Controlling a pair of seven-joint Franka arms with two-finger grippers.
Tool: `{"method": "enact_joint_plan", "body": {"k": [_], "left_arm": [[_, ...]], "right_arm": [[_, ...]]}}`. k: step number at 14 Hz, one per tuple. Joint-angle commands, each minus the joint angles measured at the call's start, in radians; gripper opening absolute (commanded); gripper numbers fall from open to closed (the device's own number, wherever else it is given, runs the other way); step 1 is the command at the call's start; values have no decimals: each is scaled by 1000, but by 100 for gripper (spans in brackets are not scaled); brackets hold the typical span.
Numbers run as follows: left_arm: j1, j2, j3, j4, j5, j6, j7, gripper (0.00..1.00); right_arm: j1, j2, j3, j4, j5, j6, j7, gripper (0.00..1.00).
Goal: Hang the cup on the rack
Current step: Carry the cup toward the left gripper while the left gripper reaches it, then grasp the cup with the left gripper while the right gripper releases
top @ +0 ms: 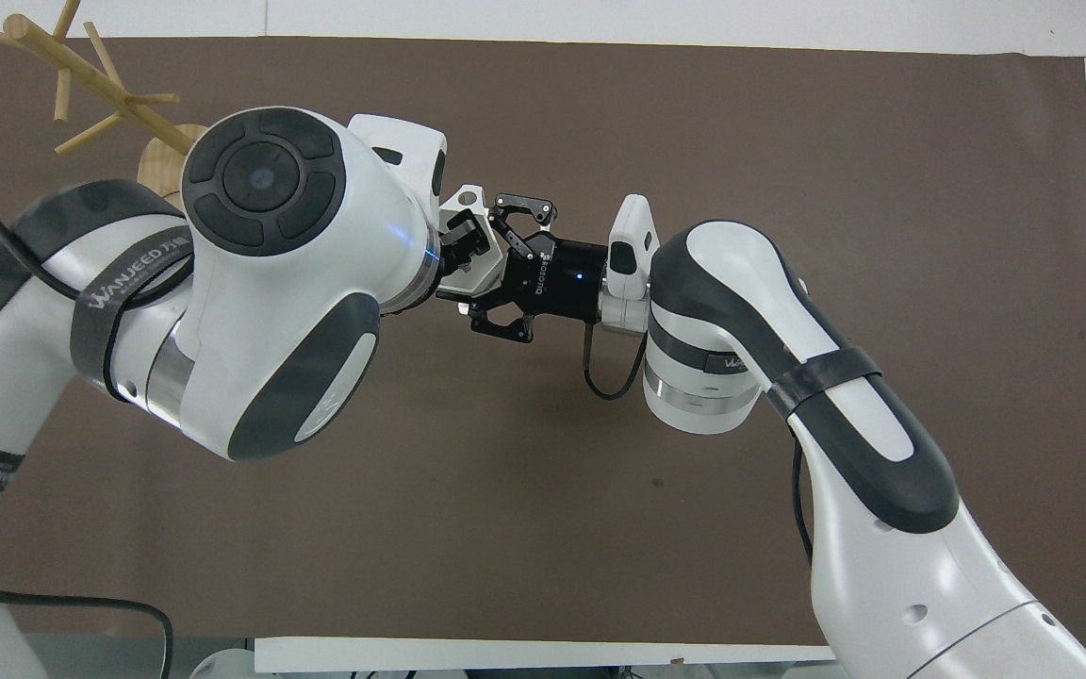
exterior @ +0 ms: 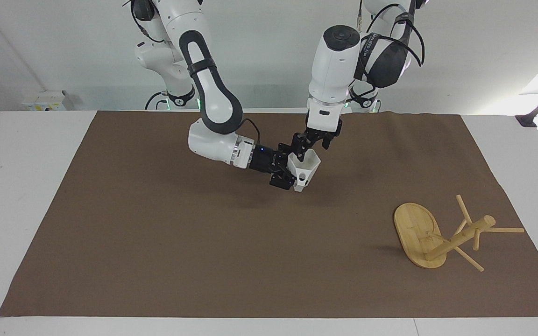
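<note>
cup (exterior: 304,167): white faceted mug, held up in the air over the middle of the brown mat (exterior: 157,242), mouth turned upward and tilted toward the left arm's end, handle on its lower side.
cup's axis: from base to rim it runs away from the right gripper, up toward the left one.
right gripper (exterior: 286,171): comes in low and sideways; its fingers are closed on the cup's base end.
left gripper (exterior: 307,145): comes down from above, at the cup's rim, one finger seems to reach into the mouth; I cannot tell if it already grips.
nearer arm: both are at the cup; I judge this a handover to the left arm.
rack (exterior: 442,233): bamboo tree, tipped over on the mat on the left arm's side, well apart from the cup, not upright.
writing: "WANJEED" on the left arm's strap (top: 133,273); "ROBOTIQ" on the right gripper's body (top: 543,275).
</note>
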Motion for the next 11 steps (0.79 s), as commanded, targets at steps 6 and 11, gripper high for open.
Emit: {"method": "enact_joint_plan", "body": {"k": [6,11], "left_arm": [[15,16,16,-37,7,137,129,0],[16,22,19,-22,7,123,109,0]], "right_arm": [[-5,-12,2,-14,33,1,-31,27],[-3,-12,4,-14,35,27,-20,65]]}}
